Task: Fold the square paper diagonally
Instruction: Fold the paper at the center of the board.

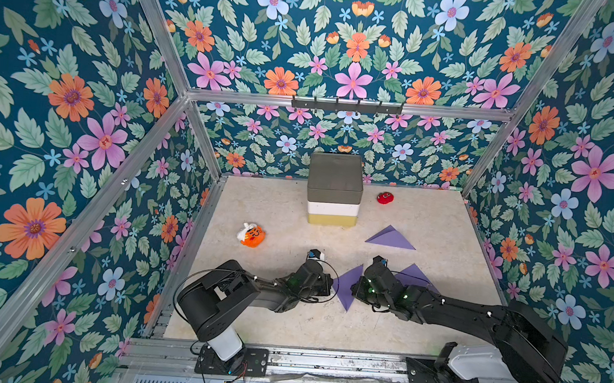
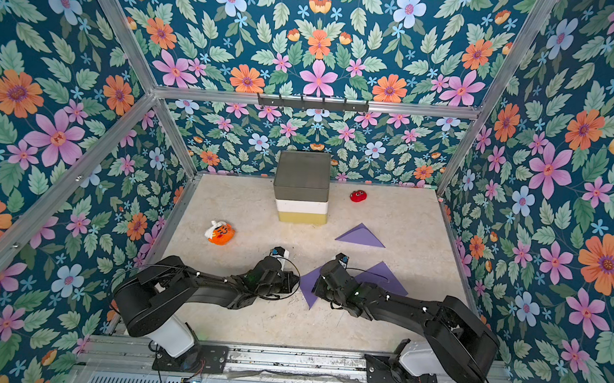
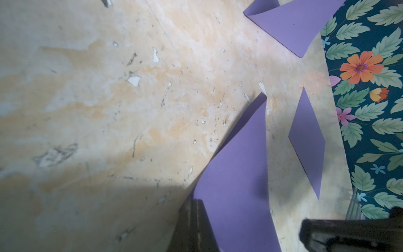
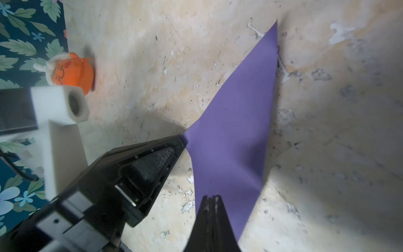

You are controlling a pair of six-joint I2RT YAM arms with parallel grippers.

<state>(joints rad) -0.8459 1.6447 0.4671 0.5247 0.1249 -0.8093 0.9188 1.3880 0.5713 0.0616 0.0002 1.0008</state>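
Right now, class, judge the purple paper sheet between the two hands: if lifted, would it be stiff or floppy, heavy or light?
Probably floppy: the purple paper sheet bows and curls between the left hand and the right hand instead of lying flat. Likely light: two pinches at its edges seem enough to raise it. Being thin, it would probably crease easily.

A stack of three tubs [image 1: 334,187] (grey on white on yellow) stands far and central on the marbled worktop [image 1: 278,205]. A small red plush toy [image 1: 385,197] lies near its right. An orange pumpkin plush [image 1: 251,235] sits nearer, left. A hook rail [image 1: 346,105] crosses the floral far wall [image 1: 357,37].
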